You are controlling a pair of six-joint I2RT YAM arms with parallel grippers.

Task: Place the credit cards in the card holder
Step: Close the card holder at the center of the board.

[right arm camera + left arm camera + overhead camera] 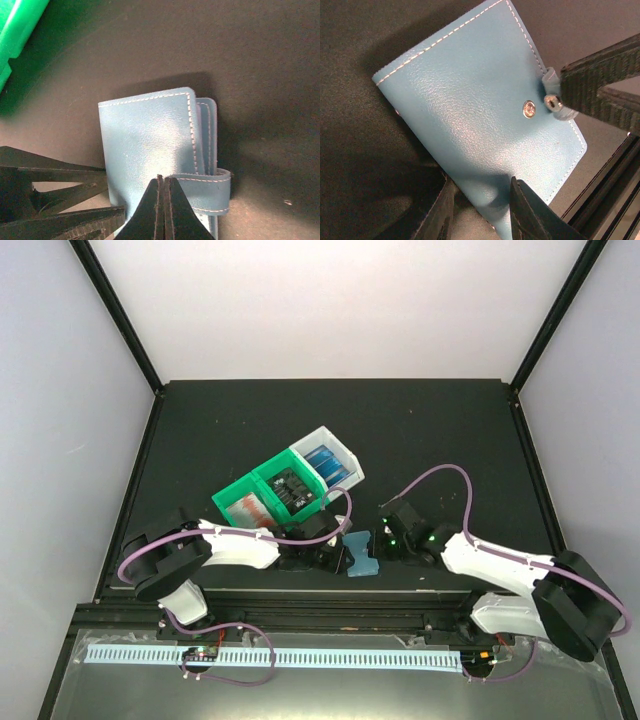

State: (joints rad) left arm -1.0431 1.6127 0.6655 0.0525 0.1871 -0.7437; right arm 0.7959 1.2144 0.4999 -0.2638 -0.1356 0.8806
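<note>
Right end effector (pixel 163 179), tips together, prods the card holder's (pixel 145 135) snap tab (pixel 212 192). Left end effector (pixel 481 190) straddles its corner; we cannot confirm a clamp, so it may skid.

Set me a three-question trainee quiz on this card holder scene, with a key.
1. True or false: the card holder lies inside the green bin.
2. Which cards fill the white bin? A red-and-white, B black, C blue.
3. Fill in: the right gripper, jaws shut, touches the card holder's snap ____.
Key: 1 false, it lies on the table; 2 C, the blue cards; 3 tab.
</note>
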